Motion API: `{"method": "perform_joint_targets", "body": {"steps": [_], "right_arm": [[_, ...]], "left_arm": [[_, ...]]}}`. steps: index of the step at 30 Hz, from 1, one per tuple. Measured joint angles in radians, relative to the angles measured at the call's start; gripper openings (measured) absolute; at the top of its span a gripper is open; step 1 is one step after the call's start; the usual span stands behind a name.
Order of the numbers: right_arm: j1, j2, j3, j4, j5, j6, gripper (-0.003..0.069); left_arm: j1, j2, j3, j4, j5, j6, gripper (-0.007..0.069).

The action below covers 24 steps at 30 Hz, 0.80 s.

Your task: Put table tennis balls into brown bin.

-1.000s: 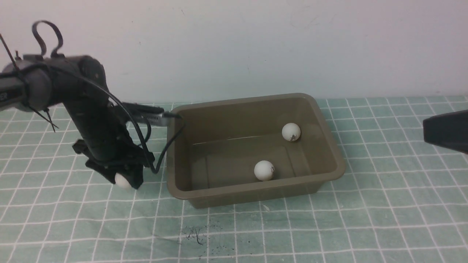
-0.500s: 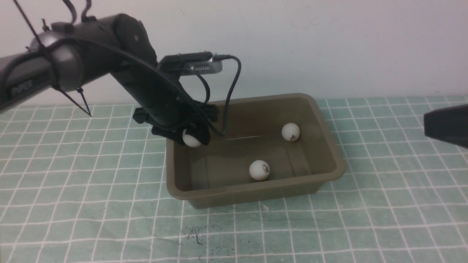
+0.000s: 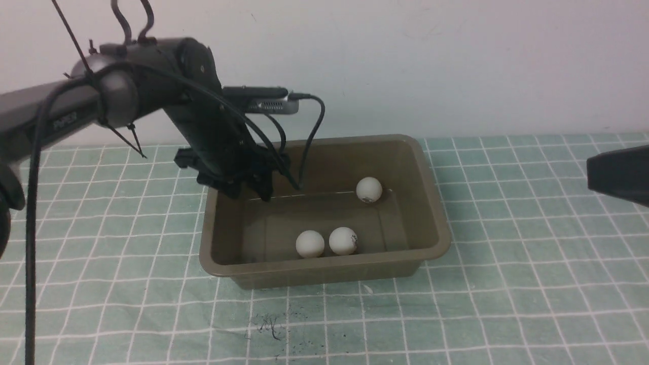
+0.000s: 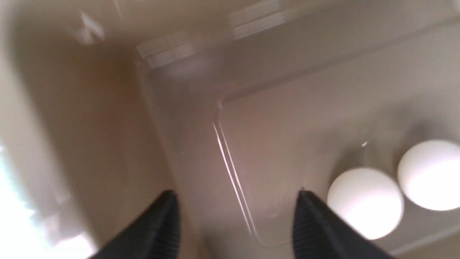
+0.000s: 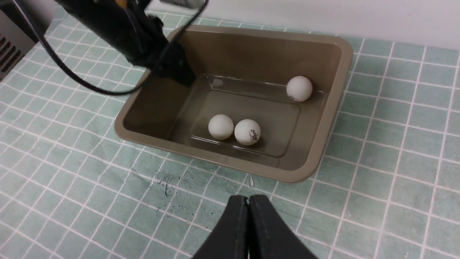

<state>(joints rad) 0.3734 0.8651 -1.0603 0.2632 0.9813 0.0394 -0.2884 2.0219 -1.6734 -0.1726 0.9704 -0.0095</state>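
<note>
The brown bin (image 3: 324, 271) stands mid-table on the checked cloth. Three white table tennis balls lie inside it. Two touch side by side near the front wall (image 3: 310, 244) (image 3: 343, 241), and one rests at the back right (image 3: 368, 189). My left gripper (image 3: 248, 192) hangs over the bin's back left corner, open and empty. In the left wrist view its fingertips (image 4: 235, 196) are spread above the bin floor (image 4: 287, 118), with two balls (image 4: 364, 201) (image 4: 427, 174) beside them. My right gripper (image 5: 248, 199) is shut and empty over the cloth, to the right of the bin (image 5: 337, 108).
Green checked cloth (image 3: 532, 284) covers the table on all sides of the bin. A dark scribble mark (image 3: 271, 324) is on the cloth in front of the bin. A white wall (image 3: 456, 66) rises close behind. The left arm's cable (image 3: 312, 132) droops over the bin's back edge.
The left gripper lifted a ball from the cloth at left, carried it over the bin and let it go. That ball now lies in the bin. The bin slid left.
</note>
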Motion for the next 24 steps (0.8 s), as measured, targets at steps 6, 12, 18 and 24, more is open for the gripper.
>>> {"method": "perform_joint_targets", "body": {"steps": [6, 12, 18, 24], "right_arm": [[0.0, -0.04, 0.001, -0.199, 0.002, 0.087, -0.0015], [0.0, -0.257, 0.045, -0.403, -0.047, 0.275, -0.0015], [0.0, -0.609, 0.283, -0.627, -0.272, 0.463, -0.0015], [0.0, -0.866, 0.58, -0.964, -0.585, 0.781, -0.0015]], "left_arm": [[0.0, -0.179, -0.073, 0.1, 0.076, 0.009, 0.0043], [0.0, -0.552, 0.079, 0.142, 0.032, 0.009, -0.0005], [0.0, -0.947, 0.436, 0.139, -0.17, 0.009, -0.0005], [0.0, -1.386, 0.919, 0.041, -0.531, -0.008, -0.0005]]}}
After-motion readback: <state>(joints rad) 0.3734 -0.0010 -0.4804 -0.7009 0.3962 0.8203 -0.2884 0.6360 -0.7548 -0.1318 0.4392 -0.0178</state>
